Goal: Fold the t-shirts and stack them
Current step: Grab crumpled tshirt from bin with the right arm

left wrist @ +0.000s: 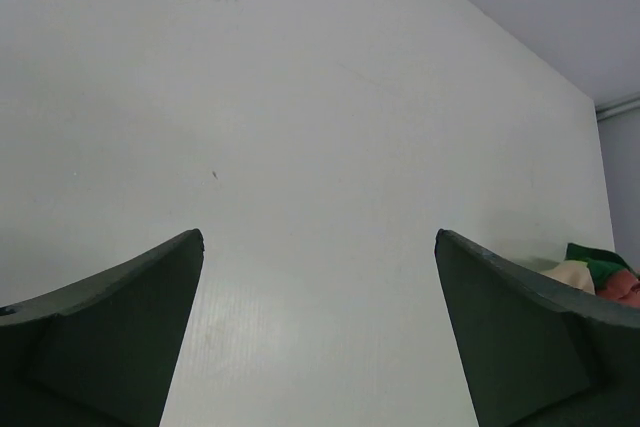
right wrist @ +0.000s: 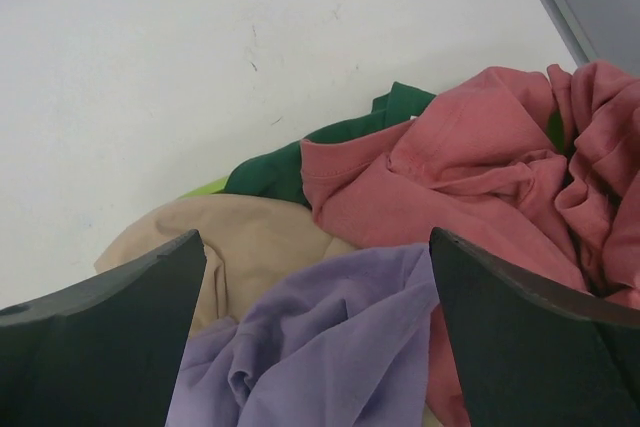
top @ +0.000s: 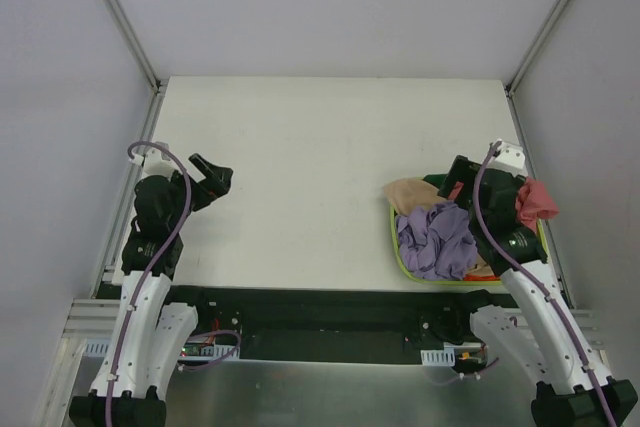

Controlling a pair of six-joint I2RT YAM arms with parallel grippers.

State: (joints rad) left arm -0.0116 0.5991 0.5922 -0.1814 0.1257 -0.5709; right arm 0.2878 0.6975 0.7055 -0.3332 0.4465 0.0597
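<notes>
The t-shirts lie crumpled in a pile at the table's right. A lavender one (top: 436,239) (right wrist: 330,347) is on top in front, a tan one (top: 411,193) (right wrist: 240,237) sits at the left, a pinkish-red one (top: 537,202) (right wrist: 460,167) at the right, and a dark green one (right wrist: 290,167) is at the back. My right gripper (top: 455,187) (right wrist: 315,237) hangs open just above the pile, holding nothing. My left gripper (top: 212,172) (left wrist: 318,235) is open over bare table at the left, far from the shirts.
A lime-green basket (top: 397,252) (right wrist: 205,187) holds the pile near the table's front right edge. The white table (top: 300,167) (left wrist: 300,97) stretches between the arms. Metal frame posts and grey walls stand on both sides.
</notes>
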